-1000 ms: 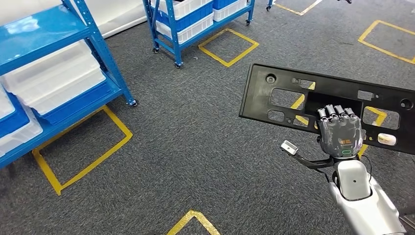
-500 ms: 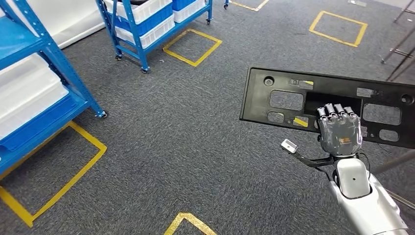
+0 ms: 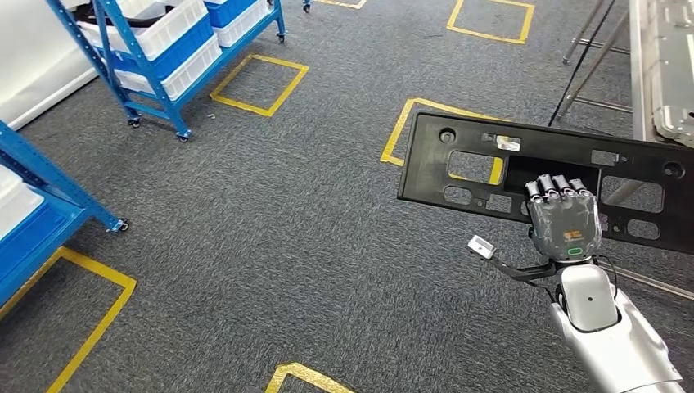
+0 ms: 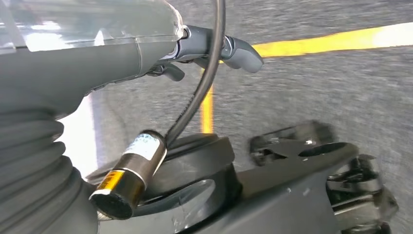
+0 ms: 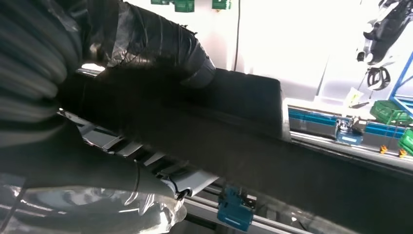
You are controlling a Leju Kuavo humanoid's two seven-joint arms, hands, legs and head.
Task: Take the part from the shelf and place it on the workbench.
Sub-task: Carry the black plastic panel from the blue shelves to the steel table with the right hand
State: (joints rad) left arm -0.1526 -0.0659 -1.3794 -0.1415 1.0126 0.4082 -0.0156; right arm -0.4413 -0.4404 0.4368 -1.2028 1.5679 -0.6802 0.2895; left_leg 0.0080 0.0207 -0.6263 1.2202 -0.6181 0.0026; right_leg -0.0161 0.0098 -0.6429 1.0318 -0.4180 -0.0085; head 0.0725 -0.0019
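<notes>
With your right hand (image 3: 564,221) gripping the black panel (image 3: 483,160), its right end risks striking the workbench legs (image 3: 585,53).

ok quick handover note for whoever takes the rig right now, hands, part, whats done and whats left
Right hand: grips the black plastic panel by one of its cutouts, holding it tilted up above the carpet.
Left hand: hangs over the carpet with nothing seen in it; whether its fingers are spread or curled is unclear.
Done: the part is off the blue shelf, which stands well to the left.
Left: carry it to the metal workbench at the upper right and set it down.
</notes>
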